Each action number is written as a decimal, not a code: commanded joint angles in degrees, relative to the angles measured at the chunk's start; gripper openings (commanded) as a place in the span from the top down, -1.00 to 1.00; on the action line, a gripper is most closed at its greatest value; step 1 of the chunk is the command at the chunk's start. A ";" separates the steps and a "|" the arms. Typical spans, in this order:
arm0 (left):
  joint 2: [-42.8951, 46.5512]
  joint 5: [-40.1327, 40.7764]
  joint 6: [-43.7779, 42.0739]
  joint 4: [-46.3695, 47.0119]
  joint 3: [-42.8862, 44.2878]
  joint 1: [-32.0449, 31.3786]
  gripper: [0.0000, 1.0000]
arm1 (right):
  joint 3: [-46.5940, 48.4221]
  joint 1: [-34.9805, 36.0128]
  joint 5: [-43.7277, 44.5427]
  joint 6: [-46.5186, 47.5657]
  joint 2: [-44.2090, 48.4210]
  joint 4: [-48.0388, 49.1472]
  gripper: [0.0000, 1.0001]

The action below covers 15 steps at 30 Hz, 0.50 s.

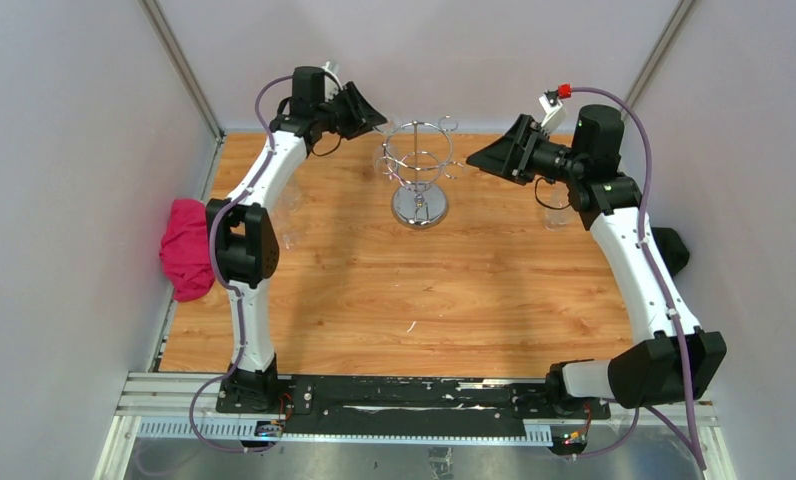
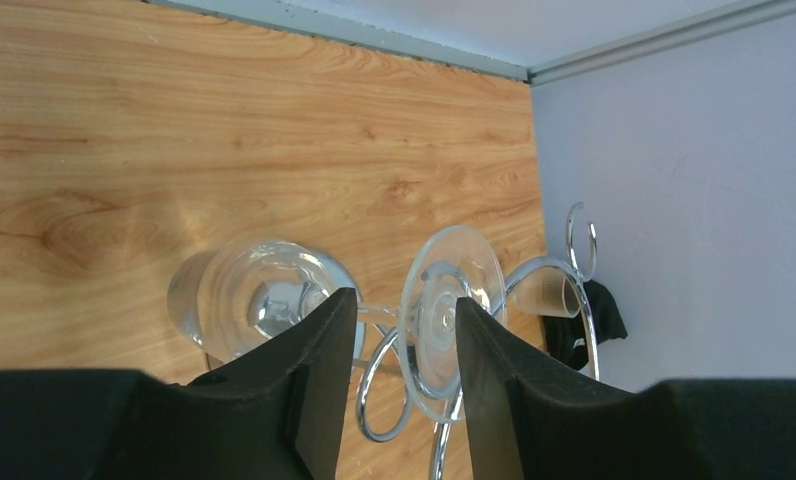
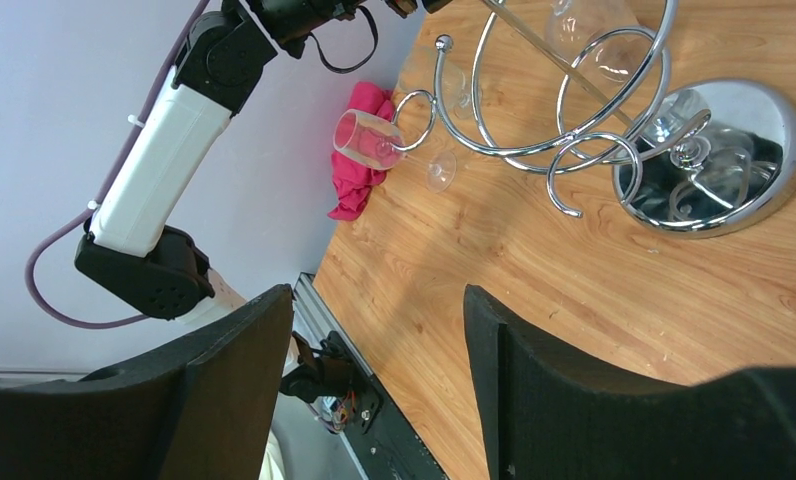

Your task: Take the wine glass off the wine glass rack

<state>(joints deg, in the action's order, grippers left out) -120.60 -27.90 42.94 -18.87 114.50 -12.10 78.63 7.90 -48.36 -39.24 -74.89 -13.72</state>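
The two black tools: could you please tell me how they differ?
The left black two-finger tool frames the foot of the clear wine glass hanging on the shiny chrome wire rack; the right black two-finger tool faces the rack from apart, its gap empty and seemingly wider. Both are open.

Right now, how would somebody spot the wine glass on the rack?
At the far middle of the wooden table stands a shiny chrome wire rack with a round mirrored base. The clear wine glass hangs by its foot from its looped hooks, at the left gripper. The other clear glasses stand on the table.
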 commanded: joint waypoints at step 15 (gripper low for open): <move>-2.22 -4.36 4.86 8.32 -0.24 -0.12 0.26 | -2.30 -1.57 -0.40 -0.21 1.24 1.76 -0.33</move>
<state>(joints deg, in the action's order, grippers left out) -121.99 -29.71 45.95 -14.24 114.50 -12.10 77.12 7.33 -48.38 -39.31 -74.83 -13.19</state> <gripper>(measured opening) 0.374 0.671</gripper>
